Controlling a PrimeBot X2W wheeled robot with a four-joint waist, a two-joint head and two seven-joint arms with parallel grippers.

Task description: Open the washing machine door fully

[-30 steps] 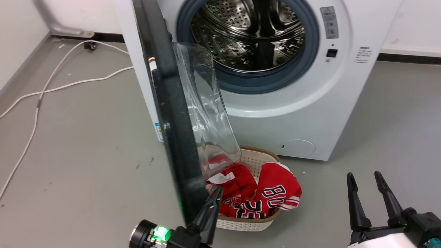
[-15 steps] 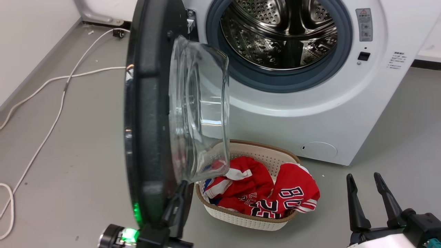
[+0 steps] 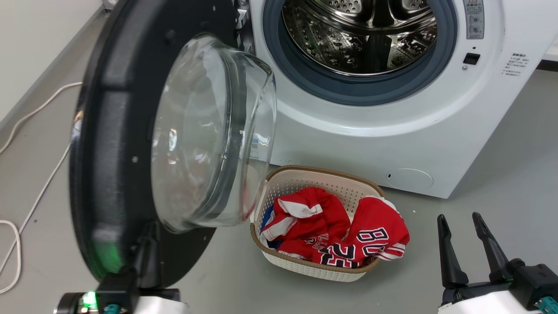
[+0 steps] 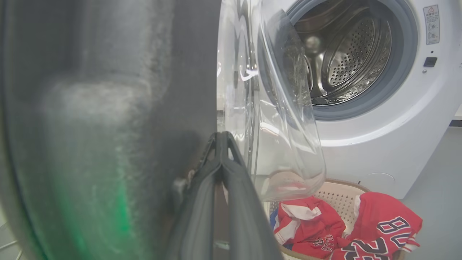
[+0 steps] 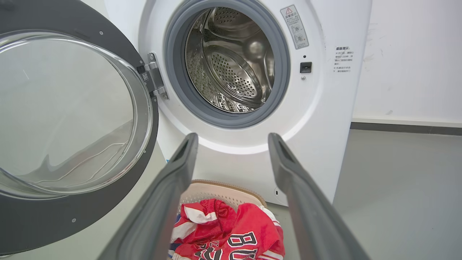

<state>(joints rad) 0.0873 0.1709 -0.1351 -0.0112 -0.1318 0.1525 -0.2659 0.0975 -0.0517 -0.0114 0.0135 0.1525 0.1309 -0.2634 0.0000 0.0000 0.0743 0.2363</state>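
A: How is the left tool (image 3: 148,237) held?

B: Its two fingers are closed together, and nothing is seen between them. In the left wrist view the fingertips (image 4: 232,162) are laid against the black inner face of the washing machine door (image 3: 109,131), low on its ring and just beside the clear glass bowl (image 3: 205,131).

A: And the right tool (image 3: 457,216)?

B: Its fingers are held apart. Nothing is gripped and nothing is touched by it. It stands above the grey floor (image 3: 501,174).

A: Where is the door found relative to the tools?

B: It rises directly ahead of the left tool and is touched by it. From the right tool it lies well apart, to the left, with the basket (image 3: 305,272) of red garments (image 3: 348,237) between them. The steel drum (image 3: 362,30) of the white machine (image 3: 348,144) is seen uncovered ahead of the right tool.

A: What is changed against half a second ago?

B: The door has been swung further outward. Then it was seen almost on edge; now its inner face and the bowl are turned widely toward the head camera. The left tool has been carried to the left with it. The head view itself is also shifted a little, while the right tool is kept at the same place in that view.
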